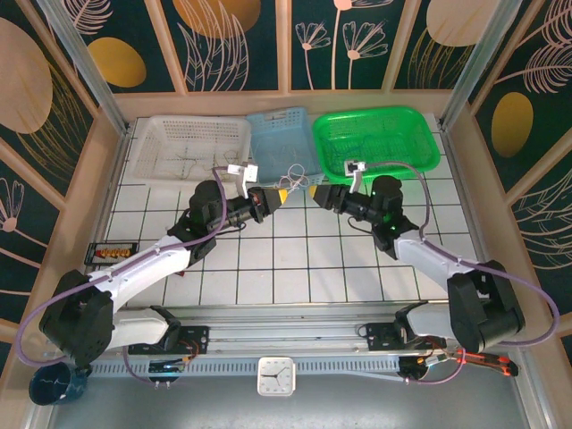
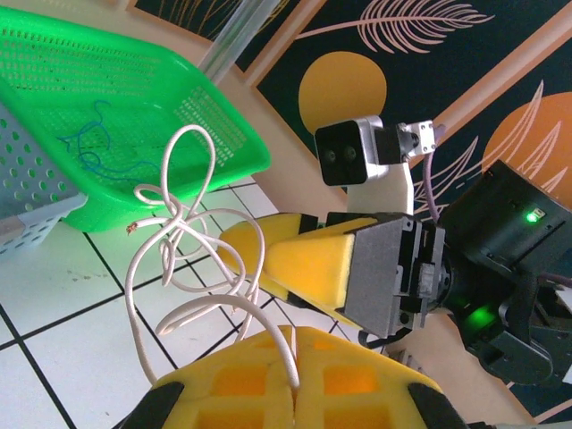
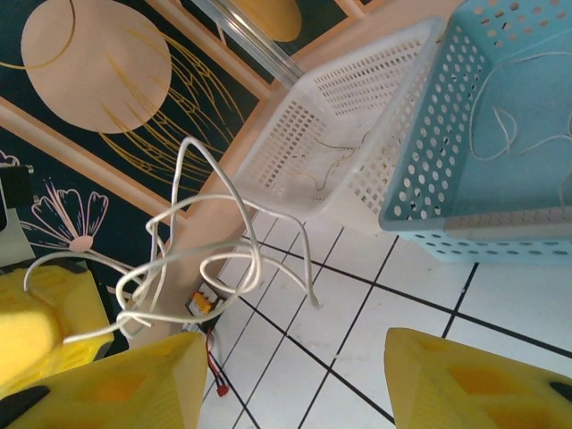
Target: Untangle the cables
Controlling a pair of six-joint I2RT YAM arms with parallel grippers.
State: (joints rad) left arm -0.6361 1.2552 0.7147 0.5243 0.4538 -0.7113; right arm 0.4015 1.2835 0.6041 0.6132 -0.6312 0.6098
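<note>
White cable [image 1: 295,178], tangled in loose loops, held up between my two arms above the tiled tabletop [image 1: 268,268].
My left gripper [image 1: 284,194] is closed tight on one strand, the loops hanging just in front of the blue basket [image 1: 279,134]. My right gripper [image 1: 313,193] faces it, jaws about half apart and holding nothing, with the loops near one yellow finger [image 3: 134,375]. A green basket [image 1: 375,138] sits to the right.

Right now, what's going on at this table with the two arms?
The left gripper is shut on a tangled white cable, holding it above the tiled table. The right gripper faces it, jaws open, nothing between them. Other wires lie in the white basket, the blue basket and the green basket.
</note>
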